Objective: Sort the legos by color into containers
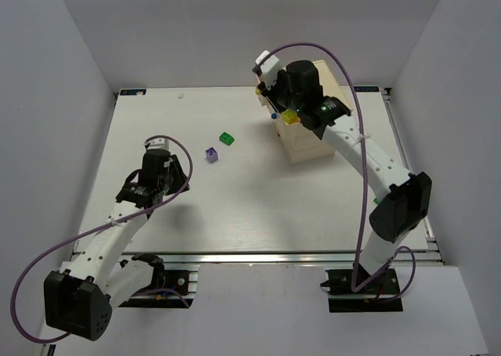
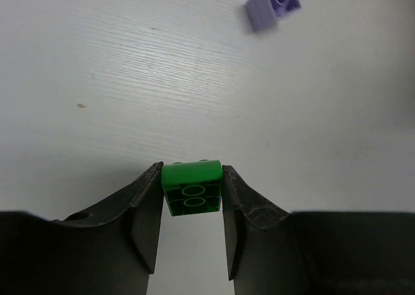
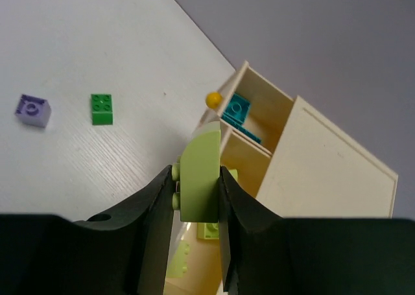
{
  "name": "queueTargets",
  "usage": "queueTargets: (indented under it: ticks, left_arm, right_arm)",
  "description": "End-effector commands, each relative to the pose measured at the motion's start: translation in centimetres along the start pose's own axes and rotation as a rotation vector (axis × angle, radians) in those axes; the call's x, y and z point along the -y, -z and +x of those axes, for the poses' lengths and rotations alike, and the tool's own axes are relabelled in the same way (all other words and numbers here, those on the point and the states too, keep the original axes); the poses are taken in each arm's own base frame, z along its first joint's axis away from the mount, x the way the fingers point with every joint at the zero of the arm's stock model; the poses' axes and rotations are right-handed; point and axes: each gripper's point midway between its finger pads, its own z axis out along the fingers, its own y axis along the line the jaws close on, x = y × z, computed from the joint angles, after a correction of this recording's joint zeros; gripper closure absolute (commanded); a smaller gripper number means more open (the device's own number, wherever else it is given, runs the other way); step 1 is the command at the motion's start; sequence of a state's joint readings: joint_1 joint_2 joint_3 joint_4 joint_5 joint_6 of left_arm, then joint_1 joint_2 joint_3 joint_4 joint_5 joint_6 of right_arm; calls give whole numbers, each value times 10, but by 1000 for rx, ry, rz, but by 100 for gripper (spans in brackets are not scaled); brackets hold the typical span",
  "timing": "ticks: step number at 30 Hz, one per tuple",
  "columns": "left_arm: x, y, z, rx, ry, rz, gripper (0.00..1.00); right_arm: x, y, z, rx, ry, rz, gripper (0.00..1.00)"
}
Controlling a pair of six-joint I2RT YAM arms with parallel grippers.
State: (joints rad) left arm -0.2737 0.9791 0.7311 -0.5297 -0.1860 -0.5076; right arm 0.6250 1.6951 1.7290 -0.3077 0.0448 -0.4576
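Tabletop [image 1: 258,215] lies bare across the near half, with wide room between the two arm bases. Over the left middle hangs the left claw [image 2: 192,178], low above the board, pinching a green brick [image 2: 190,190] by its sides, hollow underside toward the wrist camera. Farther in, a purple brick [image 1: 211,154] lies flat, and near it but apart a loose green brick [image 1: 227,138], with clear board all round both. At the far right stands the chest [image 1: 309,141], close to the table's back edge, its drawers pulled out leftward. Above them hovers the right claw [image 3: 198,178], pressed onto a pale brick [image 3: 200,168] held on edge. The top drawer [image 3: 272,91], by a yellow knob [image 3: 213,100], holds teal bricks [image 3: 237,107]; pale yellow-green ones [image 3: 211,230] lie lower down.
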Motion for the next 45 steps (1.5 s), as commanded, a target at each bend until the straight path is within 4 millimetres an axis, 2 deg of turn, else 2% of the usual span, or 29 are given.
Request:
queueTargets:
  ticks: [1,2,3,4,8,11,12,17,19,22,24,25,26,28,29,31,34,38,40,41,42,43,44,45]
  left_arm:
    - [32,8,-3,13,-87,209,100]
    - [39,9,1,-5,-96,243,100]
    - [42,10,2,-9,-100,260,100]
    - [44,10,2,-9,-103,268,100]
    - [46,10,4,-18,-107,284,100]
    - [50,11,4,-20,-111,309,100]
    - [51,11,5,-25,-113,317,100]
    - [60,8,10,-50,-125,369,100]
    - [62,7,13,-63,-126,376,100]
    - [64,-1,28,-134,-140,383,100]
    - [65,-7,42,-203,-144,387,100]
    - [65,-10,45,-225,-147,389,100]
    - [62,-17,57,-282,-144,372,100]
    - [61,-21,67,-342,-144,368,100]
    - [60,-23,70,-371,-142,354,100]
    - [57,-29,78,-417,-141,336,100]
    - [57,-32,81,-429,-141,333,100]
    - [54,-33,85,-442,-150,309,100]
    - [51,-36,89,-459,-151,290,100]
    - [49,-37,90,-466,-152,280,100]
    - [48,-38,90,-466,-155,275,100]
    - [48,-39,90,-472,-156,269,100]
    - [46,-40,89,-467,-158,259,100]
    - [46,-41,89,-468,-157,254,100]
  right_arm:
    - [34,-2,0,-24,-162,89,100]
    - [46,-3,8,-42,-182,102,100]
    - [47,-7,19,-73,-206,89,100]
    - [52,-6,15,-63,-215,93,100]
    - [60,-9,29,-102,-231,86,100]
    - [57,-13,45,-151,-236,59,100]
    - [49,-15,45,-146,-237,15,100]
    - [36,-13,52,-162,-237,-54,100]
    - [35,-14,54,-169,-238,-56,99]
    - [33,-14,60,-187,-241,-67,88]
    - [29,-14,62,-197,-242,-80,76]
    - [30,-13,63,-198,-244,-80,67]
    - [29,-13,64,-199,-245,-81,63]
    - [29,-12,63,-197,-246,-83,51]
    - [29,-12,62,-197,-246,-83,49]
    - [28,-10,60,-193,-246,-88,43]
    - [29,-7,57,-185,-246,-88,35]
    - [34,1,43,-143,-244,-73,35]
    - [38,15,31,-99,-243,-53,36]
    - [44,19,18,-42,-241,-31,36]
    - [48,39,-3,31,-228,-18,36]
    - [43,42,6,33,-235,-20,37]
    - [47,50,-11,112,-227,0,37]
    - [47,74,-31,194,-211,-3,37]
